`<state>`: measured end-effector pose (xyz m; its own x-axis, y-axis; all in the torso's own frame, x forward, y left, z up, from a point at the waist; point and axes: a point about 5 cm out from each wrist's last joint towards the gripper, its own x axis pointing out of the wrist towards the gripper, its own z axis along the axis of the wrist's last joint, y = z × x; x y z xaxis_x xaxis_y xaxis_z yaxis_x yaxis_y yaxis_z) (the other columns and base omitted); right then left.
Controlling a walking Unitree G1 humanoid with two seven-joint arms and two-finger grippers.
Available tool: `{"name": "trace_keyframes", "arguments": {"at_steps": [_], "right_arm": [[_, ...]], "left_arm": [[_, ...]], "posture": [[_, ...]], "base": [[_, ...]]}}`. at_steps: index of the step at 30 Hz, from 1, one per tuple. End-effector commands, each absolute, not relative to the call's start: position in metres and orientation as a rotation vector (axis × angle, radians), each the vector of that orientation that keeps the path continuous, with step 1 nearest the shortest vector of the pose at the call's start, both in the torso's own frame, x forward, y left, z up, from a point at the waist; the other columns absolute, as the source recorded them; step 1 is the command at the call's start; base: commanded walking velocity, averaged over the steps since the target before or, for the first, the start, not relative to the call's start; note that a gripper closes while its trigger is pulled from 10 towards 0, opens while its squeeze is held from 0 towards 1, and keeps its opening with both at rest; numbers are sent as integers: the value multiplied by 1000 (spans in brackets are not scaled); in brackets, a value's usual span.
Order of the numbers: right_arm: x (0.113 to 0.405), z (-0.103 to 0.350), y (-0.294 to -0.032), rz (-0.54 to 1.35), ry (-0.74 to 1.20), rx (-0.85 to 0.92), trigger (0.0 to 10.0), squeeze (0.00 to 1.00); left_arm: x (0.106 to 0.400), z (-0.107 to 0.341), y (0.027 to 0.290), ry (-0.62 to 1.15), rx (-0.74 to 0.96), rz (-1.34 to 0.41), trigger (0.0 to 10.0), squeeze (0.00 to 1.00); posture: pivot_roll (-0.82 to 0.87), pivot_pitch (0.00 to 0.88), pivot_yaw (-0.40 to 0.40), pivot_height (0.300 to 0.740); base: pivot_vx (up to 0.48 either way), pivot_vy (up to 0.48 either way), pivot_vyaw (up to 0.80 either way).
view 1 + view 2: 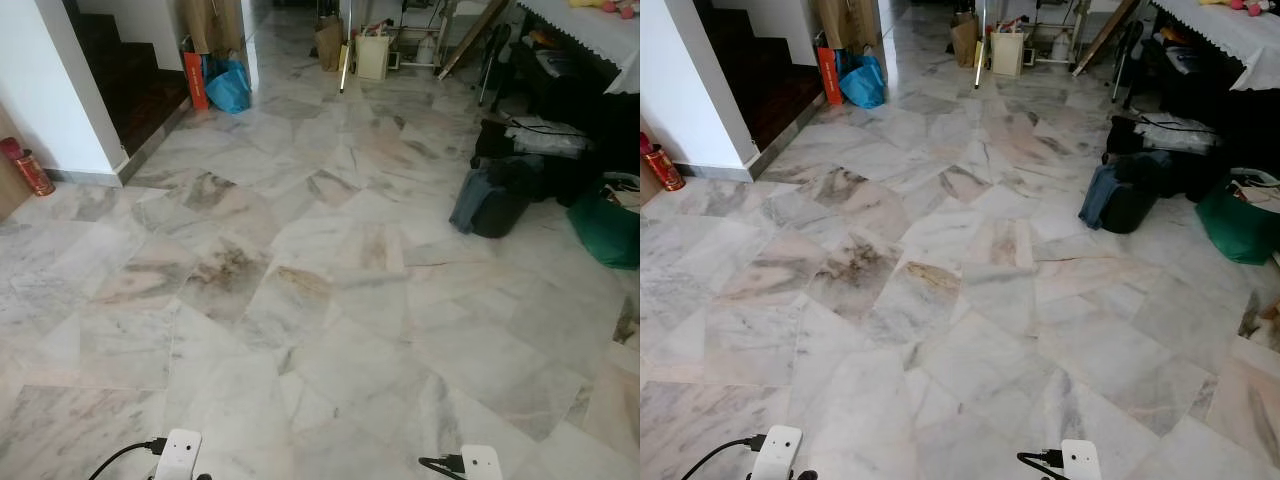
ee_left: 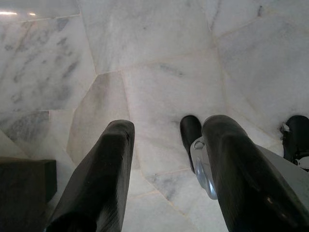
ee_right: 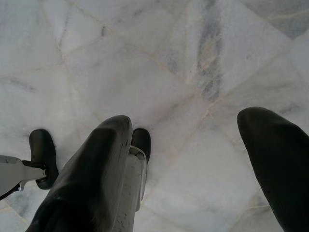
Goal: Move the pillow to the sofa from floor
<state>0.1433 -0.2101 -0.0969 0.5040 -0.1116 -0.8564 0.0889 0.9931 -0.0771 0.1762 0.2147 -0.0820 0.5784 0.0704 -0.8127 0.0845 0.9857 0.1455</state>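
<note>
Pillow and sofa: location cannot be told. Left end effector (image 2: pixel 164 145) and right end effector (image 3: pixel 193 145) are hanging spread and empty over the marble floor (image 1: pixel 300 280); dark bags (image 1: pixel 500 195) are lying right.

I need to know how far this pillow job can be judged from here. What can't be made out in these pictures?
- Arms: cut off by the head views' bottom edge; white wrist parts show.
- Green bag: cut by the right edge.
- Dark bags: contents unreadable.
- Left gripper and right gripper: open over marble floor.
</note>
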Motion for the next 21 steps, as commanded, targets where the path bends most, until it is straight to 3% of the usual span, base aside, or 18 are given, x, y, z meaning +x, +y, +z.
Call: {"name": "trace_keyframes", "arguments": {"at_steps": [1,21], "right_arm": [[143,-94,-225,-156,1026,74,10000,0],[155,-95,-195,-132,1015,117,10000,0]], "left_arm": [[173,-86,209,1024,124,-34,10000,0],[174,-86,208,1022,123,-38,10000,0]], "posture": [[45,0,-64,740],[50,0,-64,740]], "base": [[0,0,0],[0,0,0]]}}
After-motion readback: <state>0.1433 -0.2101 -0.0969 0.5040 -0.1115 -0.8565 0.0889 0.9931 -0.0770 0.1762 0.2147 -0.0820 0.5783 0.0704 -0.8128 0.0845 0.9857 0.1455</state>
